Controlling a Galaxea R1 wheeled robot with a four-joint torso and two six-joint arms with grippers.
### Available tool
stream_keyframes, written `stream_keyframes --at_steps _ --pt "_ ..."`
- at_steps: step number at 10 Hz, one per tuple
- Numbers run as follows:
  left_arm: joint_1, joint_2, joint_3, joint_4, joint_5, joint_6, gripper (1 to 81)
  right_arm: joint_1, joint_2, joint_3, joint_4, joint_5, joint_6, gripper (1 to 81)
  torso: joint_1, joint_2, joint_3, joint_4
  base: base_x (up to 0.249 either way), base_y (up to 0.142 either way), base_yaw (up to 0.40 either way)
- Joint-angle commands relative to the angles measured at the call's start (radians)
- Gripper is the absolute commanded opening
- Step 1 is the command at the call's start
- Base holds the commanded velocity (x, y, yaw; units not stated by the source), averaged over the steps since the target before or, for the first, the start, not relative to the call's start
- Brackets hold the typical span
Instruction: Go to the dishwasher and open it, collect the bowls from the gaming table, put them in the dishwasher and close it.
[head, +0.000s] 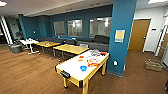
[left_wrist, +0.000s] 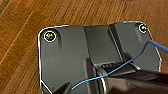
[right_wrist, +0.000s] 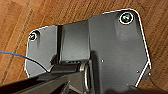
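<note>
The gaming table (head: 72, 65), with a white top and a yellow rim, stands a short way ahead in the middle of the head view. On it lie a bright blue bowl (head: 83, 68) near the closer end, an orange bowl (head: 80, 60) and a red-orange bowl (head: 81, 57) further along. Colourful game boxes (head: 94, 61) lie beside them towards the far end. The dishwasher is out of view. Both wrist views look down on my own dark plate over the wooden floor.
A wide blue pillar (head: 122, 37) rises just right of the table. Behind the table stand two yellow-topped tables (head: 71, 48) and a white table (head: 29, 42), with dark sofas (head: 97, 41) along the blue wall. A basket (head: 153, 65) sits on the floor at right, near a wooden door (head: 139, 35).
</note>
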Motion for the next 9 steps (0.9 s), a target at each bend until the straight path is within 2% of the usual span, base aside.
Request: stream_keyframes --at_steps 1,9 --pt "-0.057 0.006 -0.002 -0.002 0.049 0.003 81.1 0.050 0.006 0.004 -0.004 -0.047 -0.002 81.1 0.000 0.000 0.000 0.000 0.109 0.063 0.000" --pt "-0.057 0.000 -0.002 0.000 0.049 0.003 81.1 0.056 0.006 0.004 -0.003 -0.047 -0.002 81.1 0.000 0.000 0.000 0.000 0.106 0.076 0.000"
